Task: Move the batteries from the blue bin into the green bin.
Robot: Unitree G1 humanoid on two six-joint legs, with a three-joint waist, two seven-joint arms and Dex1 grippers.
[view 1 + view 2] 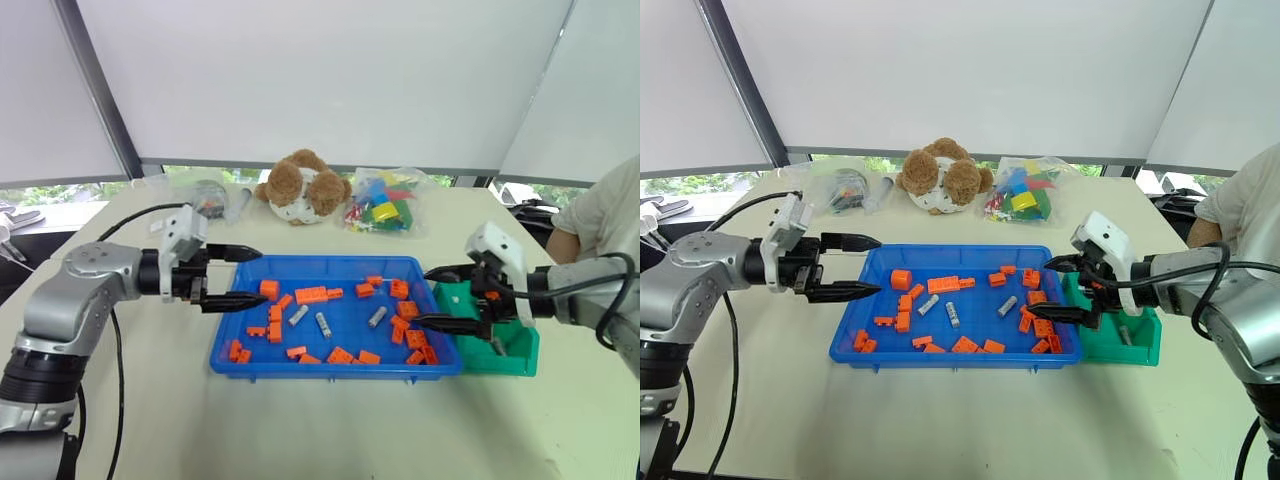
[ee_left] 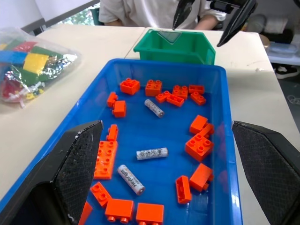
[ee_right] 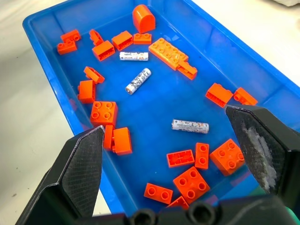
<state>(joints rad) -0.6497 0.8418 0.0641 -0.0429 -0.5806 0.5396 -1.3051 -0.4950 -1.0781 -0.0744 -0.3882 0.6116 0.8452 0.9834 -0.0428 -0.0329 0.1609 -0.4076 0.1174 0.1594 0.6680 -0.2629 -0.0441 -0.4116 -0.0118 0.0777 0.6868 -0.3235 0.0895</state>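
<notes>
The blue bin [image 1: 335,369] sits mid-table and holds several orange bricks and three batteries [image 1: 323,324], also seen as batteries [image 3: 138,80] and batteries [image 2: 152,153]. Against its right end stands the green bin [image 1: 518,352], with a small grey cylinder [image 1: 497,345] lying inside. My left gripper [image 1: 256,275] hovers open and empty over the blue bin's left rim, pointing right. Over the blue bin's right end, beside the green bin, my right gripper [image 1: 422,296] hangs open with nothing between its fingers.
A teddy bear [image 1: 303,187], a clear bag of coloured bricks [image 1: 385,205] and another clear bag [image 1: 205,195] lie at the back of the table. A person [image 1: 600,210] sits at the far right edge.
</notes>
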